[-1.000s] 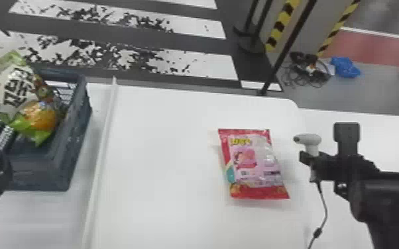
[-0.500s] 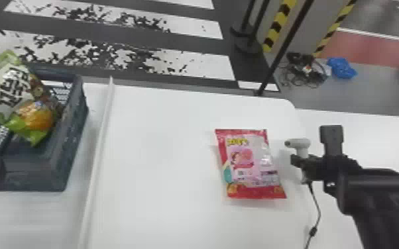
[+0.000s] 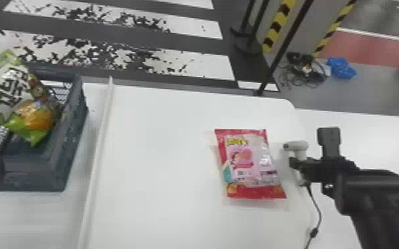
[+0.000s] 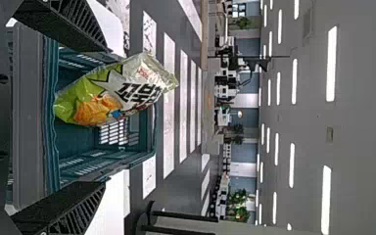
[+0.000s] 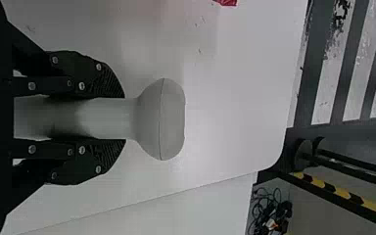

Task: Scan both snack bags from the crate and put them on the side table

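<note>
Green bag [image 4: 120, 93], standing in crate [image 3: 74, 132], is risking a tumble.
Spread left hand [image 4: 105, 116] could be knocking it while closing; right hand [image 5: 124, 118] is clasping the scanner [image 5: 161, 120], red bag [image 3: 250, 162] is lying on worktop [image 3: 159, 149].

Bears a red-and-pink snack bag [image 3: 248, 162] (lying flat) on a white table [image 3: 162, 159]; carries the crate [image 3: 71, 145] on a white surface [image 3: 43, 220] to the left.

room: between ridge [image 3: 98, 159] and red bag [image 3: 250, 165] | tight: beside scanner [image 3: 297, 146] | barrier: crate wall [image 3: 71, 145]
</note>
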Tool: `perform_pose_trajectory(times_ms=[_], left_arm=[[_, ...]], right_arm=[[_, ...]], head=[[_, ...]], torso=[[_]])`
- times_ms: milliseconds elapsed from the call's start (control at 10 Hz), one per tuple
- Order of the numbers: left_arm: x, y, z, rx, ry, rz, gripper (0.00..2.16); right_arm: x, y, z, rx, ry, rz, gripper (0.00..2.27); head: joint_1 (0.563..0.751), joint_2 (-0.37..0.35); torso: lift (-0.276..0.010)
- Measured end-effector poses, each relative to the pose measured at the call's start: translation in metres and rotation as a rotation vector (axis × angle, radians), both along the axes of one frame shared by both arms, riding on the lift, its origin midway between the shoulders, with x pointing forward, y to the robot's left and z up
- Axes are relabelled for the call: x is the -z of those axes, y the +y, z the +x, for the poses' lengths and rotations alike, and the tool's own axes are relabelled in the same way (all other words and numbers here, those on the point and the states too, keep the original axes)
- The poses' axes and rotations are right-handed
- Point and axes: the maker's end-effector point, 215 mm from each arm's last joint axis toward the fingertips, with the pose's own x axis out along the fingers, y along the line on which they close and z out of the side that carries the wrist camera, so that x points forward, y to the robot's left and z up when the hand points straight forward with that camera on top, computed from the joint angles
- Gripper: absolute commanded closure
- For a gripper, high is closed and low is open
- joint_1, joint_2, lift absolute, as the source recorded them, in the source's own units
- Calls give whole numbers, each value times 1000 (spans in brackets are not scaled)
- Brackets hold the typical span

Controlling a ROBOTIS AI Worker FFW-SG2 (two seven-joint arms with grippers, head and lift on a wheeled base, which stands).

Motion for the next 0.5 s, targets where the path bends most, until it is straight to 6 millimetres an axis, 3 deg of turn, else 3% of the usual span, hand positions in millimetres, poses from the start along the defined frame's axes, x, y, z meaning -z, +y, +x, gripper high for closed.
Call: perform_pose_trajectory(times_ms=[100,300,500], left_arm=[[0,0,0,0,0,0,6],[0,1,-2,-2,1,2,6],[0,2,-2,-4,1,1,6]], right_arm=[[1,1,-1,1,2,5,33],[3,0,-4,16,5,14,26],[-11,-7,-7,46,-37,27,70]], head=[[695,-236],[695,-235],[695,-245]], torso=[[-87],[-87],[-87]])
